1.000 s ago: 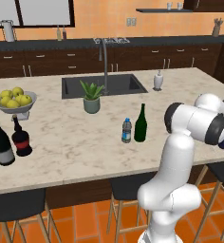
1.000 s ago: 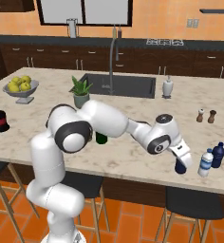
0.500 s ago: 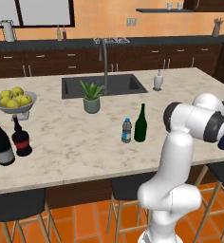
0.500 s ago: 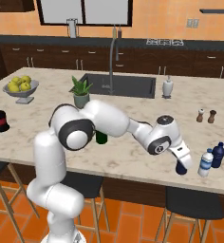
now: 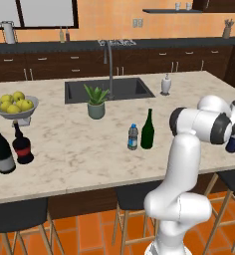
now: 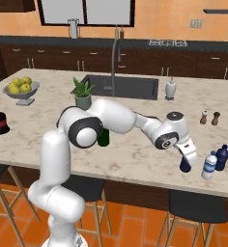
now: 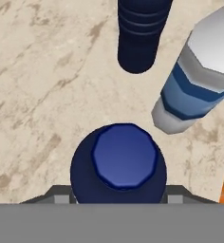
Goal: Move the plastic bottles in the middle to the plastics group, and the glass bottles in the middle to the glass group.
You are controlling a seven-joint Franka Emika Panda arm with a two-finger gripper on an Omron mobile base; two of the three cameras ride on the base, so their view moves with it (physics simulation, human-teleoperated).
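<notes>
On the counter's (image 5: 64, 169) left end stand the two glass-group bottles: the tall wine bottle (image 5: 1, 148) with red neck and pale label, and just beside it the shorter round bottle (image 5: 21, 146) with a red label. Behind them sits a fruit bowl (image 5: 16, 105). Mid-counter, in front of the potted plant (image 5: 96, 101) and the sink (image 5: 108, 90), the clear bottle (image 5: 133, 137) with blue cap stands just beside the slim green bottle (image 5: 148, 129). Farther right, near the counter's front edge, the gripper (image 6: 186, 155) points down over the squat blue bottle (image 6: 185, 165), which it holds just off the marble. From the hand camera its blue cap (image 7: 125, 157) sits between the finger bases. Just right of it stand a white-and-blue bottle (image 6: 209, 166) and a dark blue bottle (image 6: 221, 157), close together. Salt and pepper shakers (image 6: 209, 117) stand behind them.
</notes>
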